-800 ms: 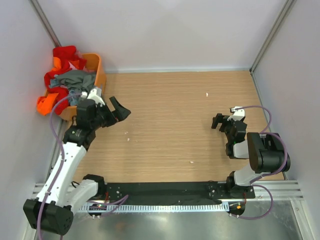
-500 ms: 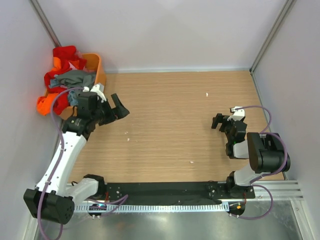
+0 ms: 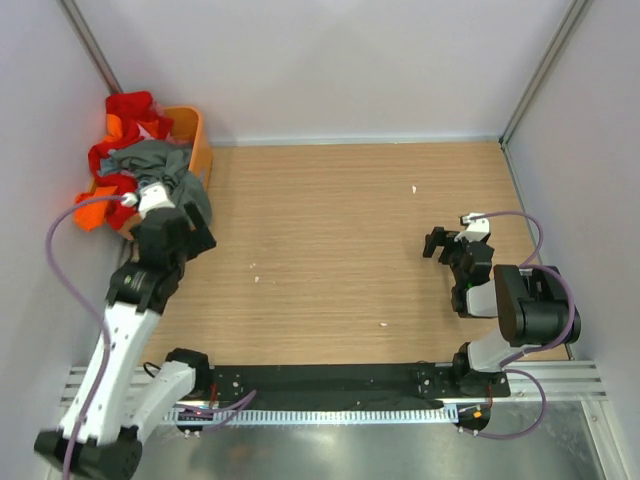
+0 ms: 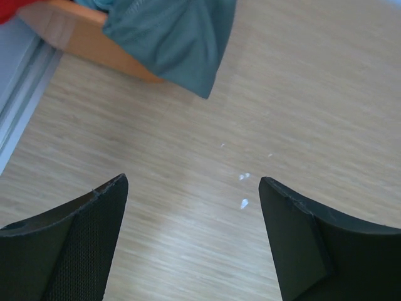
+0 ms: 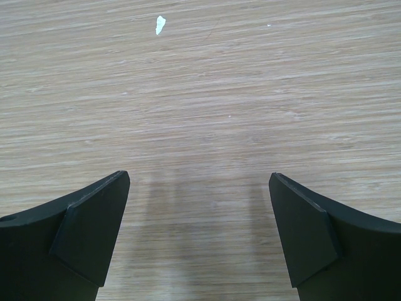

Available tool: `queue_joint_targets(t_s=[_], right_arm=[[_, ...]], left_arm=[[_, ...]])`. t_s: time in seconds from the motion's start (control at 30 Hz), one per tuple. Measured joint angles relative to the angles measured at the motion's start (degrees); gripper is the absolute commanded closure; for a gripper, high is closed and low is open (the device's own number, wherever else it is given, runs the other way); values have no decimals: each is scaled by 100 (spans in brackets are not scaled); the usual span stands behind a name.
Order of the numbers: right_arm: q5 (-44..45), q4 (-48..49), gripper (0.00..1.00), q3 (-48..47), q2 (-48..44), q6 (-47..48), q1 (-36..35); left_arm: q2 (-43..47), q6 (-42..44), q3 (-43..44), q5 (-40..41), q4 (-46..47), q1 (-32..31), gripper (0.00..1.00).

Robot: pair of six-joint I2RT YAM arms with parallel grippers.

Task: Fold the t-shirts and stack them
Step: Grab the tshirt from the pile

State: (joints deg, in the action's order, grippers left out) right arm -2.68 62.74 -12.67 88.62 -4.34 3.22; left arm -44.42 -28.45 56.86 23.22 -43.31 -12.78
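Black two-finger left gripper (image 4: pixel 193 183) wide open, white left arm (image 3: pixel 122 335) stretched fwd; black right gripper (image 5: pixel 199 177) open too, arm folded.

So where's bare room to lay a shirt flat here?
The middle of the wooden table is bare, from the back wall to the near edge, between the left gripper and right gripper. Crowded only at the far-left corner: the orange basket heaped with t-shirts, a dark grey t-shirt drooping over its rim.
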Motion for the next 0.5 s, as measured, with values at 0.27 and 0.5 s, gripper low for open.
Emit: queue_joint_targets(t_s=[0.27,0.5], right_arm=[[0,2,0,0,0,0,0],[0,2,0,0,0,0,0]], left_arm=[[-1226,-85,-166,192,291,-2,13],[-2667,-304,393,404,831,-2,14]])
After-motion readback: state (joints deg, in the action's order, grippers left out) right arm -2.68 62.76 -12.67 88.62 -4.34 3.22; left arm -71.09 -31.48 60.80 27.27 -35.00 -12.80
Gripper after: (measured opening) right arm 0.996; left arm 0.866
